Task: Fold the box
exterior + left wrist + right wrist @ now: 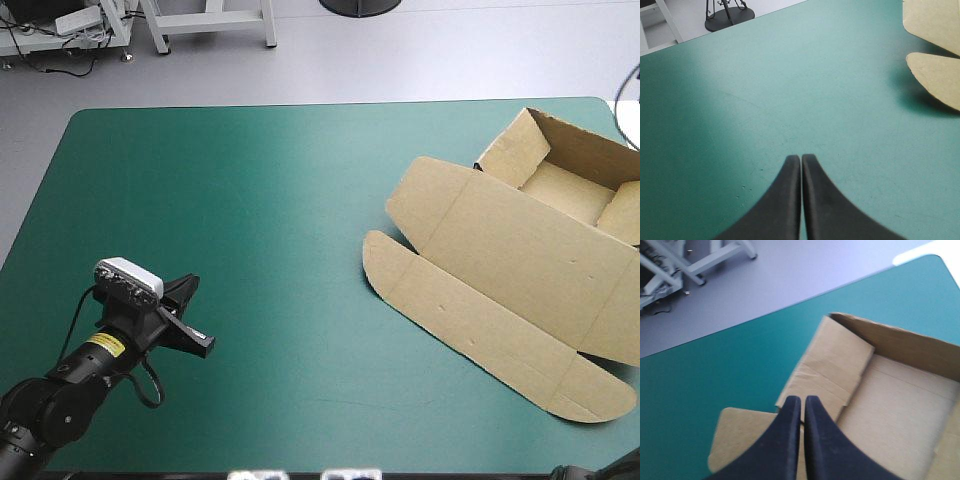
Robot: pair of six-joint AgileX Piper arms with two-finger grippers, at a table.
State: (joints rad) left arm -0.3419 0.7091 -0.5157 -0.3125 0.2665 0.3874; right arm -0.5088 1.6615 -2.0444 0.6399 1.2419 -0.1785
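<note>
Brown board lies at the right of the bench [250, 200] in the high view: the box [540, 220], tray [565, 190] walls raised, lid [500, 265] flat, with the left gripper [190, 315] well apart. Left wrist: fingers pressed together over bare cover [790, 90], a rounded flap [937, 75] ahead. Only the right wrist shows the right gripper [800, 399], fingers together above the tray — they should part before taking the lid.

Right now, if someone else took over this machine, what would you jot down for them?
Left gripper: shut, empty, over the teal-green table cover, apart from the brown cardboard box.
Right gripper: shut, empty, above the box's open tray.
Done: tray walls raised, at the table's far right.
Left: lid and its rounded flaps lie flat, unfolded.
</note>
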